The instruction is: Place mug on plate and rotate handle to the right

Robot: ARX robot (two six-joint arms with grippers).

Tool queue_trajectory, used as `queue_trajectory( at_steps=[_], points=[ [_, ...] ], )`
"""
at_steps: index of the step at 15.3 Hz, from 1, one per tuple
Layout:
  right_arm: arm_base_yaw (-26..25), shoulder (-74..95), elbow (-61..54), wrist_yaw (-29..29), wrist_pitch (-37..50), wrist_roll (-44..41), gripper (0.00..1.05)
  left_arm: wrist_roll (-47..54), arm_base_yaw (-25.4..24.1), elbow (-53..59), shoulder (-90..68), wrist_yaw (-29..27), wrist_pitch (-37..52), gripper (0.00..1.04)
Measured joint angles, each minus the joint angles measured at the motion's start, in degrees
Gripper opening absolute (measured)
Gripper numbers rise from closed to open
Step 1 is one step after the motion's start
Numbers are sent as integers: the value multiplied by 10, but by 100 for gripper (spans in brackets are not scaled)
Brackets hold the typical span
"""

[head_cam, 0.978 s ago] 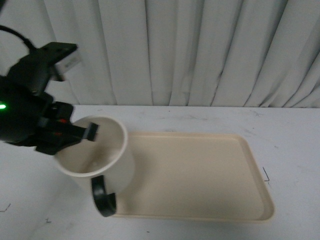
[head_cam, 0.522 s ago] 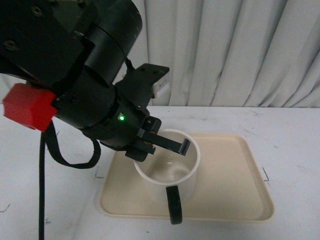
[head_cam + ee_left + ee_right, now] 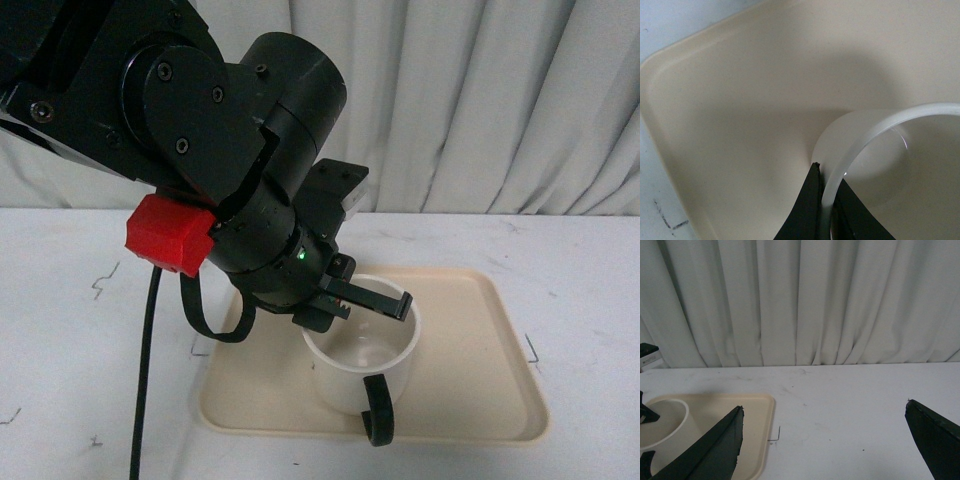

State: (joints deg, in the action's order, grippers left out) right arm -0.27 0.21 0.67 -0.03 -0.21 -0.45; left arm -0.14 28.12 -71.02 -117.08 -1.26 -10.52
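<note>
The white mug point(image 3: 362, 372) stands upright on the beige plate point(image 3: 470, 360), near its front middle. Its black handle point(image 3: 378, 412) points toward the front edge, toward the camera. My left gripper point(image 3: 385, 303) is shut on the mug's rim, one finger inside and one outside; the wrist view shows the rim point(image 3: 860, 145) pinched between the black fingers point(image 3: 809, 205) over the plate point(image 3: 740, 110). The smiley face is hidden. My right gripper point(image 3: 822, 412) is open and empty above the bare table, right of the plate point(image 3: 752, 410); the mug point(image 3: 662, 427) shows at that view's edge.
A white curtain point(image 3: 480, 100) hangs behind the white table point(image 3: 580, 270). My large black left arm point(image 3: 230, 170) with a red block point(image 3: 168, 235) and a hanging cable point(image 3: 145, 380) covers the plate's left back part. Small black marks lie on the table.
My left arm has carried the mug rightward from the plate's left edge onto the plate. The handle has stayed facing the front.
</note>
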Motion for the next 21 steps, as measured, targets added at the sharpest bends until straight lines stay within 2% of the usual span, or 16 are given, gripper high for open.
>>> queue_trajectory(
  at_steps=[3, 5, 10, 12, 13, 14, 15, 16, 17, 18, 19, 21],
  points=[
    [0, 0, 0, 0, 0, 0, 98, -2, 2, -4, 0, -9, -6, 3],
    [0, 0, 0, 0, 0, 0, 98, -1, 2, -3, 1, 5, -10, 24],
    [0, 0, 0, 0, 0, 0, 98, 1, -11, 31, 83, 48, 0, 62],
    [0, 0, 0, 0, 0, 0, 98, 10, -39, 71, 163, 66, 68, 80],
    [0, 0, 0, 0, 0, 0, 98, 22, -63, 93, 231, 72, 111, 99],
    [0, 0, 0, 0, 0, 0, 98, 23, -63, 92, 235, 66, 127, 97],
    [0, 0, 0, -1, 0, 0, 98, 16, -50, 158, 226, -33, 306, 87],
    [0, 0, 0, 0, -1, 0, 98, 14, -51, 246, 231, -114, 432, 77],
    [0, 0, 0, 0, 0, 0, 98, 12, -70, 336, 254, -165, 537, 64],
    [0, 0, 0, 0, 0, 0, 98, 6, -101, 389, 297, -167, 619, 51],
    [0, 0, 0, 0, 0, 0, 98, 5, -125, 419, 344, -163, 660, 41],
    [0, 0, 0, 0, 0, 0, 98, 4, -145, 491, 404, -126, 666, 17]
  ],
)
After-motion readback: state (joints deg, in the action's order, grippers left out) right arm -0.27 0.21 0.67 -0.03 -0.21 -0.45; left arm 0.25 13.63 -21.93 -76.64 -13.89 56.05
